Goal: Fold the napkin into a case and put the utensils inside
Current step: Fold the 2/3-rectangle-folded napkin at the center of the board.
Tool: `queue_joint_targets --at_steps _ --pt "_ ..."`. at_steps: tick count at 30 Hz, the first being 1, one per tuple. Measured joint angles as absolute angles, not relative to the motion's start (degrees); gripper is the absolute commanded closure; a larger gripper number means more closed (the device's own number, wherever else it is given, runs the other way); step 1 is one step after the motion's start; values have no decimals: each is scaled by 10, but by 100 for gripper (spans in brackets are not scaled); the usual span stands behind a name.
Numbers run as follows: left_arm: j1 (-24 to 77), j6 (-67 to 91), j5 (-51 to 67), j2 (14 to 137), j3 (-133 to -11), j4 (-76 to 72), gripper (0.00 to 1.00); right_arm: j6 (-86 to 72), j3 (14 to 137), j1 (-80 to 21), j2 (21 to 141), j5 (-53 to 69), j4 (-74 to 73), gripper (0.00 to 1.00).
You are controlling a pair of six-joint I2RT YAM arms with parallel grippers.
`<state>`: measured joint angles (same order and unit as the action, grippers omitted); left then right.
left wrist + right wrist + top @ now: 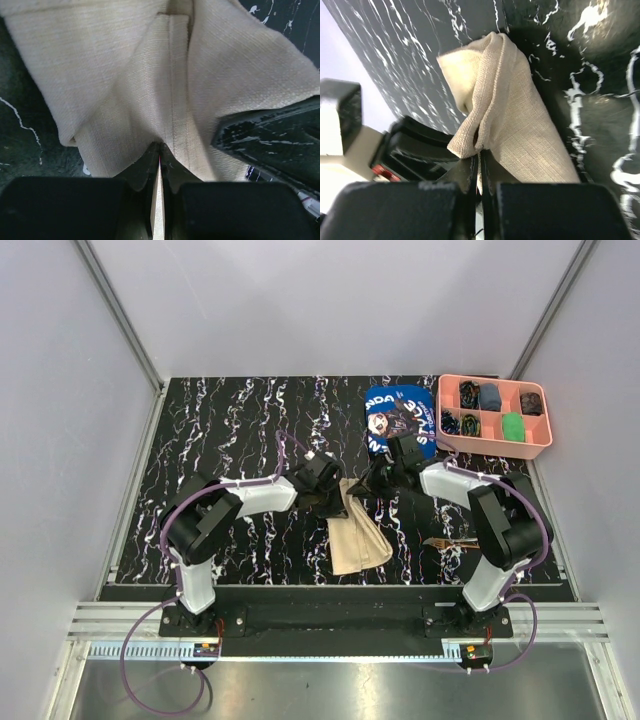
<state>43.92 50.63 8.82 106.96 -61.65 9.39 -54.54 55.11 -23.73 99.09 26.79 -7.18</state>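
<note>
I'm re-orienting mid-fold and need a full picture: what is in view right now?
napkin: one, plain beige, near centre of the table, partly folded, far end gripped by both arms.
printed cloth: one, blue with cartoon figures, far right, beside the tray.
tray: one, pink, compartmented, far right corner.
small items: several, dark, blue and green, in the tray's compartments.
utensils: count unclear, brownish, near right, partly hidden by the right arm.
table: one, black with white veining.
left end effector: shut on the napkin.
right end effector: shut on the napkin.
</note>
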Motion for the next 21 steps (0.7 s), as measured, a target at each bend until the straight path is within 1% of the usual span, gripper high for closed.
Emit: queue_joint_targets --at_steps 5,11,13,16,18,21 --pt "439 509 96 1069 -602 60 91 -668 510 -253 989 222 -12 100" --pt "439 508 106 1060 -574 16 88 -802 470 -282 987 158 29 100" --pt "439 507 108 1050 -561 14 85 -831 465 -294 982 139 41 100" --pt "439 499 107 1025 -545 30 77 -858 461 -307 969 118 48 100" --pt "439 494 104 996 -529 51 75 -866 462 -309 965 110 52 100" --pt "436 484 97 944 -507 77 76 -874 462 -310 965 101 51 100"
